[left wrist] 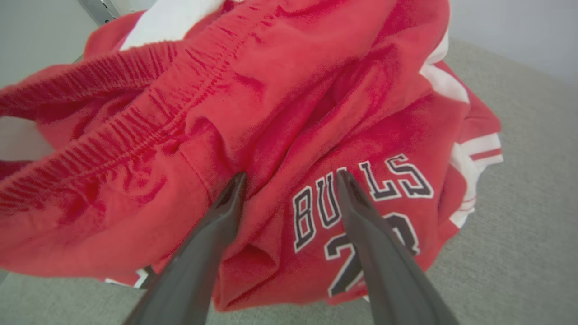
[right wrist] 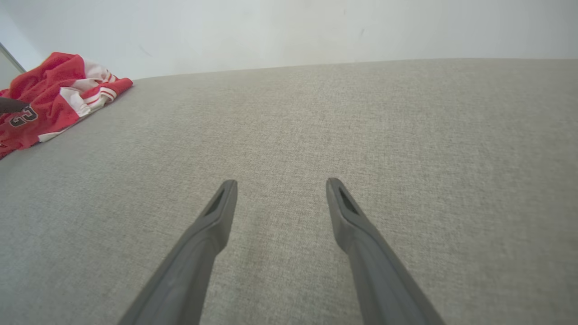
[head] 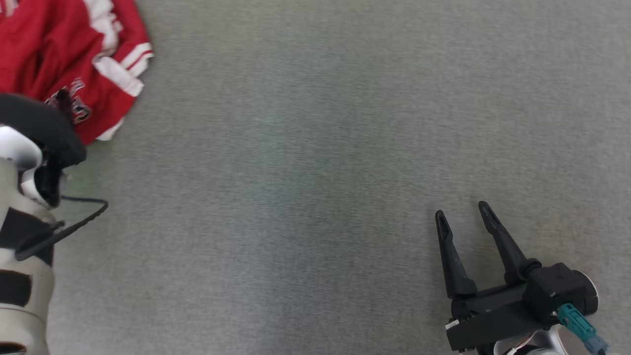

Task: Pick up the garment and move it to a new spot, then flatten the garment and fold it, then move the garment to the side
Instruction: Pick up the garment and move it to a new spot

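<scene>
Though grey — surface (right wrist: 361, 126), garment (right wrist: 49, 97), pale wall (right wrist: 316, 27)

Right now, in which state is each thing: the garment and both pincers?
garment: crumpled in a heap on the grey surface, not flattened, not folded.
left pincer: open, fingers spread at the garment's lettering, nothing clamped.
right pincer: open, empty, over bare surface, well apart from the garment.

Grey fabric surface (head: 315, 148), red garment (head: 49, 49) crumpled, far L corner

place: plain indoor workspace | grey fabric-covered surface (right wrist: 406, 135) | bare white wall (right wrist: 316, 27)
</scene>
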Available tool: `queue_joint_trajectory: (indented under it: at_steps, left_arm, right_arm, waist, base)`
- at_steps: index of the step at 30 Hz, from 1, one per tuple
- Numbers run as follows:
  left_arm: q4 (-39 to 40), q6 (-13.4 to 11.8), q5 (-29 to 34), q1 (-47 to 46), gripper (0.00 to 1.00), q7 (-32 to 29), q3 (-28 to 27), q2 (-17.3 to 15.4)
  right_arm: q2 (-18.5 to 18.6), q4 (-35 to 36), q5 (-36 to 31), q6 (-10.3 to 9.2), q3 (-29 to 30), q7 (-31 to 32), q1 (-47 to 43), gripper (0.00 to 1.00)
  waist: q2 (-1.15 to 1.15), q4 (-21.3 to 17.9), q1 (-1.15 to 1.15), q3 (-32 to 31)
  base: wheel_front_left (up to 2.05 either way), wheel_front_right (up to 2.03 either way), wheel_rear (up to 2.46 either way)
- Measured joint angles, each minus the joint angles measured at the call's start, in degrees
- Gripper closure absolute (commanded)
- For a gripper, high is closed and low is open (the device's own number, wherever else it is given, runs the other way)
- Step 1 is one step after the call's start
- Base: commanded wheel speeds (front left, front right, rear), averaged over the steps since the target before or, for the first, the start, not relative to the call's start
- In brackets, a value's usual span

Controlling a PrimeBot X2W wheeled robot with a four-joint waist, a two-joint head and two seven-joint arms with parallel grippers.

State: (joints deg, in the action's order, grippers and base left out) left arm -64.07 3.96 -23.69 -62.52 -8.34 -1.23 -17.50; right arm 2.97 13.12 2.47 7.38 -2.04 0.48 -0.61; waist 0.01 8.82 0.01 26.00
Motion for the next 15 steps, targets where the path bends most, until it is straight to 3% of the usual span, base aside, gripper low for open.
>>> queue_joint_trajectory:
  at_steps: [1,3,15]
  left_arm:
    - [-0.54,-0.42,0.04,-0.08,0.29,-0.55,0.11,-0.37]
    - [-1.42,-0.99,0.43,-0.09,1.00,-1.42,0.41,-1.20]
    - [-1.57,0.58,1.43,-1.36,1.00,-3.86,2.56,-5.79]
  right_arm:
    - [0.00,-0.24,0.10,0.00,-0.16,-0.08,0.16,0.00]
    - [-0.01,-0.76,0.49,0.00,-0.32,-0.51,0.34,0.00]
    - [0.00,-7.46,4.47,0.00,-2.34,-4.30,1.22,0.00]
  waist:
    - [0.00,-0.62,0.00,0.24]
    - [0.00,-1.73,0.00,0.58]
    - [-0.01,-3.25,-0.01,-3.78]
  base:
    - [0.00,0.00,0.00]
    - [0.00,0.00,0.00]
    - [0.00,0.00,0.00]
